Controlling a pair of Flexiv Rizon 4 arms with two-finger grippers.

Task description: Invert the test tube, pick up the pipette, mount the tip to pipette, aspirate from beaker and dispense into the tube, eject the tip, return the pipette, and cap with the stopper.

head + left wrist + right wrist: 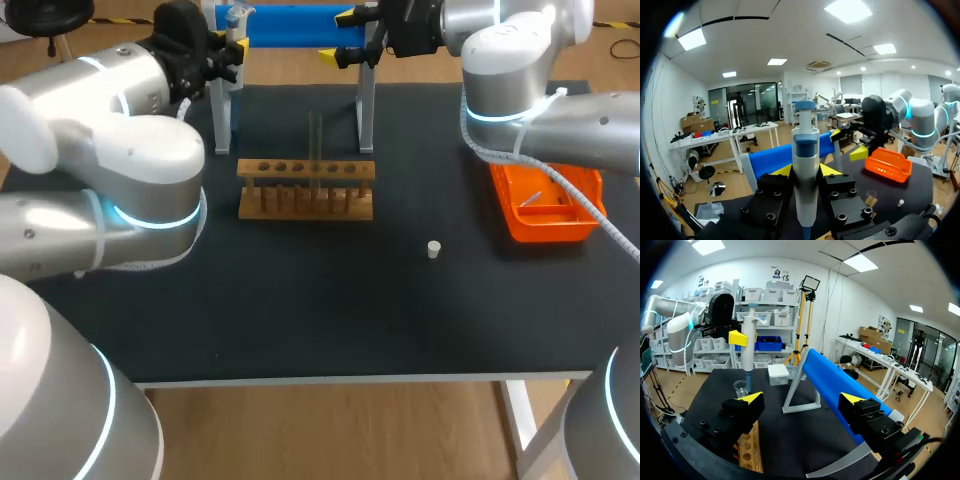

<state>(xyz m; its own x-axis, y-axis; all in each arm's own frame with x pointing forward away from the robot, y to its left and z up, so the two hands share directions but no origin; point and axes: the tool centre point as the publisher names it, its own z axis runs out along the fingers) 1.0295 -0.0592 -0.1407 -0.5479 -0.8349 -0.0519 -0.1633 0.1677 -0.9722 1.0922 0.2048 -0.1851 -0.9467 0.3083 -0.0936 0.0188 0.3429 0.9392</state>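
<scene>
- The left gripper point(805, 172) was clenched on the pipette point(805, 165), with a yellow-tipped finger on each side of its white and blue body.
- It held the pipette upright above the far left corner of the desk point(300, 300).
- From the right wrist, the pipette's lower end hung over the clear beaker point(741, 388); I could not tell whether it reached inside.
- A white box point(778, 374) sat on the desk just beside the beaker.
- The right gripper point(801, 400) was released, its fingers spread wide with nothing between them, up by the far edge beside the blue-barred stand point(290, 25).
- The wooden rack point(305, 190) stood toward the far middle of the desk, in front of the stand.
- A thin test tube point(315, 145) rose upright from the rack; which end was up could not be told.
- The small white stopper point(434, 249) lay alone on the desk, right of the middle and well apart from the rack.
- An orange tray point(545, 210) rested at the right edge, under the right arm.
</scene>
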